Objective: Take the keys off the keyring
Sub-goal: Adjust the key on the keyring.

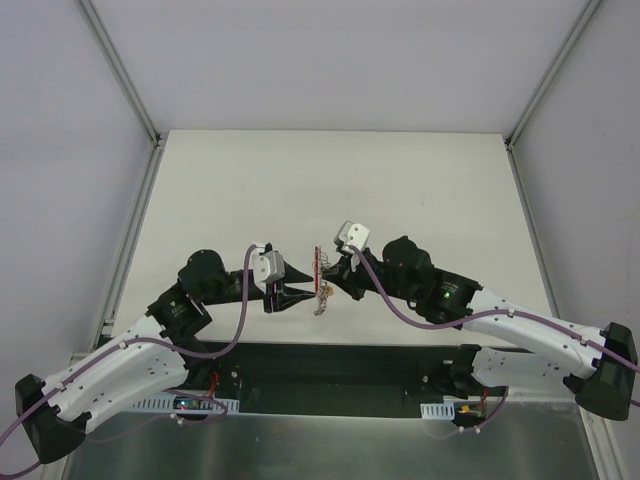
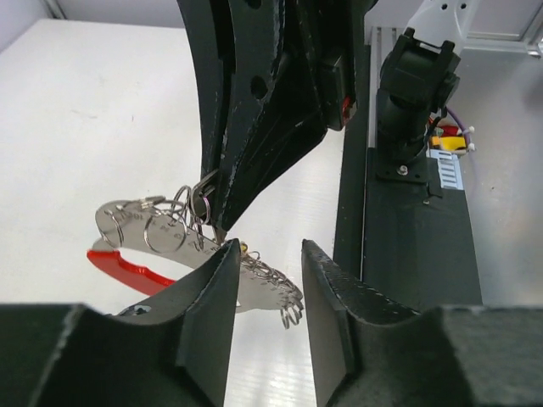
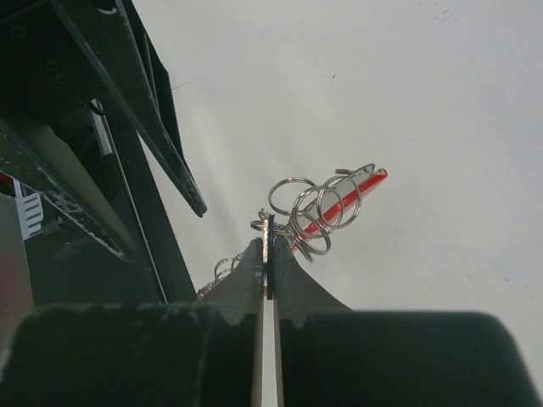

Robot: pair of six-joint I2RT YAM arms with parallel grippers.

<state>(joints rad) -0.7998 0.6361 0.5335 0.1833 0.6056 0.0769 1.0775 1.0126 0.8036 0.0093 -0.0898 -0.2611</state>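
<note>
White tabletop [image 1: 400,180], pale walls [image 1: 330,60] on three sides, metal corner posts [image 1: 118,68]; light even, possibly overhead.

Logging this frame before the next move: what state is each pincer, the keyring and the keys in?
Left pincer: open, gripping nothing.
Right pincer: shut on the keyring.
Keyring: pinched in the right pincer.
Keys: bunched on the keyring, not yet removed.

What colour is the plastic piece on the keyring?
The plastic piece is red, clearest in left wrist view.
</note>
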